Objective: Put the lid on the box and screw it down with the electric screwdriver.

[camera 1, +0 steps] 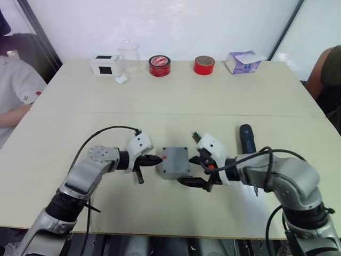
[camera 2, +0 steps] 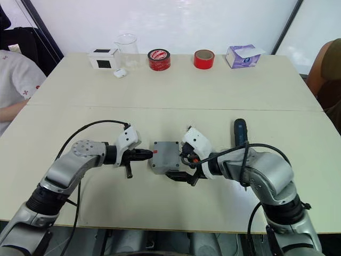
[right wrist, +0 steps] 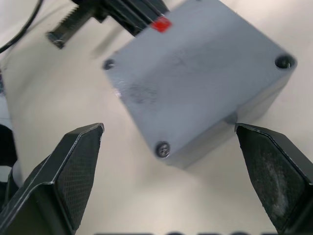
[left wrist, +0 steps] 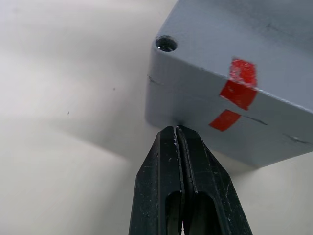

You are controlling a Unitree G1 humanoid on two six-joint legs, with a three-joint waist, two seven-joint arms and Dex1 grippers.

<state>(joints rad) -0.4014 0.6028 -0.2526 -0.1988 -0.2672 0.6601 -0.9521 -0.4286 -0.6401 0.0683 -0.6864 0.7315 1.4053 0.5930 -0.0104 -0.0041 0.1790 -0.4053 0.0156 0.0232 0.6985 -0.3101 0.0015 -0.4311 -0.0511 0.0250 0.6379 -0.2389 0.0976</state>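
A: While the lid [camera 1: 175, 160] sits on the box [right wrist: 230, 105] at the table's [camera 1: 224, 90] near middle, we log the left pincer [camera 1: 155, 159] clenched on nothing, tips against the box's side by the red marks [left wrist: 237, 90]. The right pincer [camera 1: 198, 170] is spread wide, grasping nothing, just beside the box's other side.

B: Risk, as we judge it: the screwdriver [camera 1: 247, 138] lies untouched beyond the right arm. Reaching for it could brush the box; a push from the left could also slide it, and an unfastened lid may skew off its holes.

A: Agreed. The right wrist view shows a screw head [right wrist: 162, 148] in one corner and dark holes at others; the left wrist view shows one open corner hole [left wrist: 166, 44]. The head views resolve none of this, yet they place the screwdriver.
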